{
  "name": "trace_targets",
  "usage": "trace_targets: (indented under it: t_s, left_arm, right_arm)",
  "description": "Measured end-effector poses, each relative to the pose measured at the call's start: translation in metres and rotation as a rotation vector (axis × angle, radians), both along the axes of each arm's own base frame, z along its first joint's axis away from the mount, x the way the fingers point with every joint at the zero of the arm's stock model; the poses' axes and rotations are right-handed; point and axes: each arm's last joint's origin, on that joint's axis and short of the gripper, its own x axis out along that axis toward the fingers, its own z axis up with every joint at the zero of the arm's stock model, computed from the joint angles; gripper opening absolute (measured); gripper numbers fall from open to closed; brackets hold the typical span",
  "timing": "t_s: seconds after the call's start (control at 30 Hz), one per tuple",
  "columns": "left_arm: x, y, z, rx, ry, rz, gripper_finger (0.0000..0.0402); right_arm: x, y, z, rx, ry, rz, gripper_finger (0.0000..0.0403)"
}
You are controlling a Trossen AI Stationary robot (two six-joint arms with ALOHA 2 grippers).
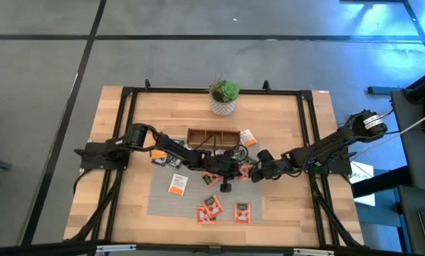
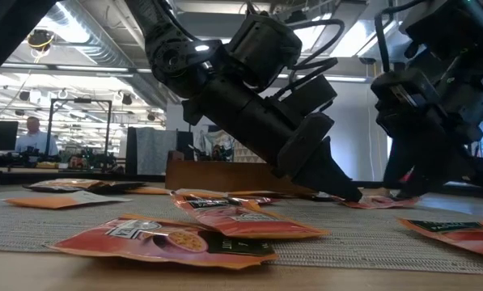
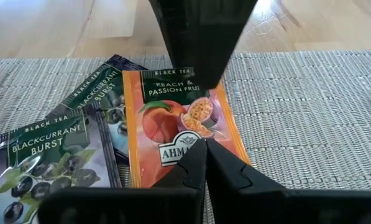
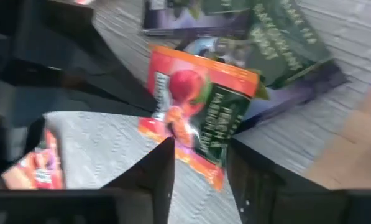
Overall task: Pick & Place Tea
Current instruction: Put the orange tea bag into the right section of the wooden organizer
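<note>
While both arms reach in over the middle of the table, the scene reads as follows.

Left gripper: the left gripper [image 1: 226, 186] hangs low over the grey ribbed mat [image 1: 162, 203], near its centre; in the left wrist view its two dark fingers [image 3: 191, 168] are pressed together at the tips, with nothing visibly held between them.
Packet under the left gripper: an orange peach-and-passion-fruit packet [image 3: 173, 118] lies flat on the mat just ahead of those closed tips, beside two dark blackcurrant packets [image 3: 48, 155] that overlap each other.
Right gripper: the right gripper [image 1: 255, 173] sits close to the left one, near the mat's right part; in the right wrist view its fingers [image 4: 160, 174] stand apart with a gap between them.
Packet at the right gripper: a red-and-green packet [image 4: 201, 106] lies tilted just past the gap, on top of darker packets; whether the fingers touch it cannot be told.
Other tea: a white-and-orange packet [image 1: 177, 184] lies on the mat's left part, and several orange-red packets [image 1: 212, 208] lie in a loose group toward the near edge, one more [image 1: 241, 212] beside them.
Tray: a long wooden tray [image 1: 213, 136] stands just behind the grippers, with one packet [image 1: 248, 137] near its right end.
Plant: a small potted plant [image 1: 224, 97] stands at the far edge of the table [image 1: 290, 213].
</note>
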Motion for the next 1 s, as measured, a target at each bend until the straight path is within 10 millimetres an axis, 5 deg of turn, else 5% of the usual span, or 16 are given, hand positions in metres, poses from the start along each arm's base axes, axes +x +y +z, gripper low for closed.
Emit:
trace_targets:
  t_s: [0.47, 1.0]
  left_arm:
    - [-0.001, 0.000, -0.001, -0.014, 0.021, 0.008, 0.0004]
    - [-0.001, 0.000, -0.001, -0.027, 0.024, 0.019, 0.0002]
  right_arm:
    - [-0.001, 0.002, -0.005, 0.070, 0.066, 0.001, 0.0173]
    - [-0.002, 0.001, -0.009, 0.059, 0.083, 0.001, 0.0050]
